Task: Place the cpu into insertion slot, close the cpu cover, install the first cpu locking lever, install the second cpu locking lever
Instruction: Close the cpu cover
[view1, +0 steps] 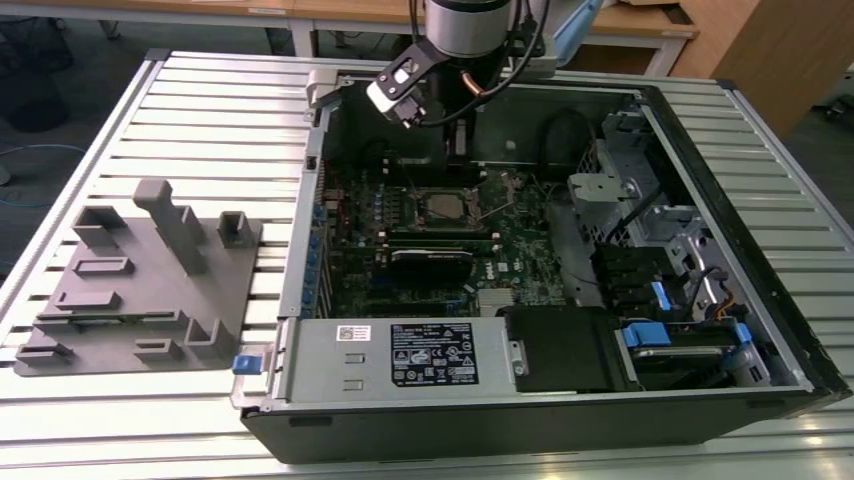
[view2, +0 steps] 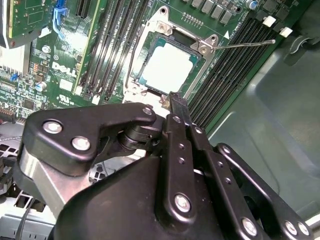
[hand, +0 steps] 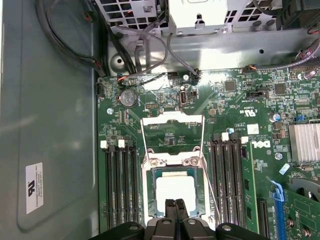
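An open computer case (view1: 310, 190) of dark painted metal lies on its side on a table (view1: 200, 110) of ribbed aluminium slats. A matt grey moulded fixture (view1: 134, 280) with upright pegs and pockets sits on the exterior view's left. On the case's front metal box are a black label (view1: 434, 355) with white print and a small white sticker (view1: 354, 332). In the first wrist view, another white sticker (hand: 34, 187) with black symbols sits on the smooth grey-green case wall. The green motherboard (hand: 230, 100) carries fine white lettering, a round silver coin battery (hand: 129, 97), a finned silver heatsink (hand: 304, 142) and long black memory slots (hand: 120, 190). The cpu (view2: 167, 67), a flat square with a dull silver top on a green base, rests inside the insertion slot (view2: 136, 86). The cpu cover (view2: 202, 46) stands open beyond its edge as a thin silvery frame with rounded lugs. A thin wire lever (view2: 245, 44) reaches out from the insertion slot's corner across the memory slots. The gripper (hand: 176, 206), made of black jointed links with bright screw heads, hangs just beside the cpu's edge. Its two narrow fingers (hand: 171, 210) are pressed together with nothing between them.
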